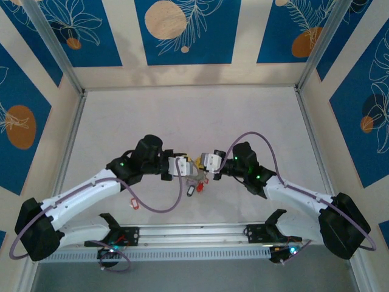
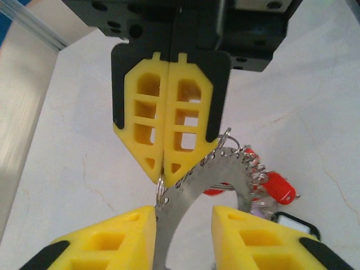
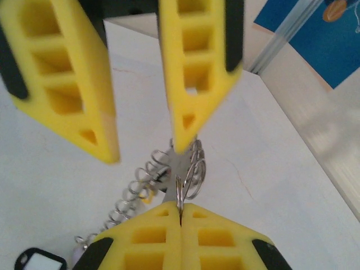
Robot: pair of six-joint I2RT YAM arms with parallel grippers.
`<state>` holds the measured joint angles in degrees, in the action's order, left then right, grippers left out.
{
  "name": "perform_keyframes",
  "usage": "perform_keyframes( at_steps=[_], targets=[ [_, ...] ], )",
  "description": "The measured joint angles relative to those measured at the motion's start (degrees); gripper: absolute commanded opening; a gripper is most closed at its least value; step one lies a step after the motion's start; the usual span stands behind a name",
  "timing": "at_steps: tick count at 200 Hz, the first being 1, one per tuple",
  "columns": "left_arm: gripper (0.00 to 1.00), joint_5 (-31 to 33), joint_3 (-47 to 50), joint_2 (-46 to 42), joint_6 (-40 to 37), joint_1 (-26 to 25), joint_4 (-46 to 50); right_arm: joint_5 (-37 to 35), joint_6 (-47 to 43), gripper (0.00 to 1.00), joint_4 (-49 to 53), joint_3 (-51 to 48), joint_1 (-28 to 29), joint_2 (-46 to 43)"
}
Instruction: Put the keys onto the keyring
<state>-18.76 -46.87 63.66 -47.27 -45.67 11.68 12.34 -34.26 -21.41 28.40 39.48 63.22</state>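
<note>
Where the two arms meet over the middle of the white counter (image 1: 182,115), the keyring (image 2: 191,185) sits between their tips. The right pincer (image 3: 180,211) is clenched, its yellow fingers pressed flat together on a small wire loop (image 3: 181,191) at the keyring's edge. The left pincer (image 2: 183,214) is released. Its two fingers stand apart with the flat grey band passing between them. In the right wrist view one of its fingertips comes down to the band, while the other stands well clear.

A row of small wire rings fringes the band. In the left wrist view the keys (image 2: 256,180) bunch along the far right part of the ring, among them a red tag (image 2: 278,188). Just beside that is a white tag in a black frame (image 2: 295,225).

In the top view, one loose key with a red tag (image 1: 135,204) lies on the counter. It is well apart from the keyring and near the left arm's forearm and purple cable (image 1: 159,210).
</note>
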Motion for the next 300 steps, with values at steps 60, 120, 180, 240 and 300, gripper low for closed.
perform_keyframes(
  at_steps=[60, 120, 180, 240, 300],
  targets=[
    [0.38, 0.83, 4.94, -1.81, 4.26, 0.26, -5.11, 4.9, 5.62, 0.0, -2.58, -0.24, -4.0, 0.0],
    [0.32, 0.17, 8.11, 0.79, 11.37, 3.02, -14.29, 11.76, 8.98, 0.0, -3.39, -0.24, -4.85, 0.37],
    [0.26, -7.93, 7.23, 3.63, 12.28, 4.52, -16.0, 17.75, 13.7, 0.0, -10.1, -1.11, -5.07, 3.39],
    [0.21, -10.27, 6.62, 3.8, 12.22, 4.79, -15.13, 20.9, 15.87, 0.0, -14.78, -1.55, -5.11, 5.4],
    [0.2, -11.06, 5.95, 3.15, 10.43, 5.07, -13.51, 23.34, 15.87, 0.0, -15.32, -1.55, -5.4, 6.36]
  ],
)
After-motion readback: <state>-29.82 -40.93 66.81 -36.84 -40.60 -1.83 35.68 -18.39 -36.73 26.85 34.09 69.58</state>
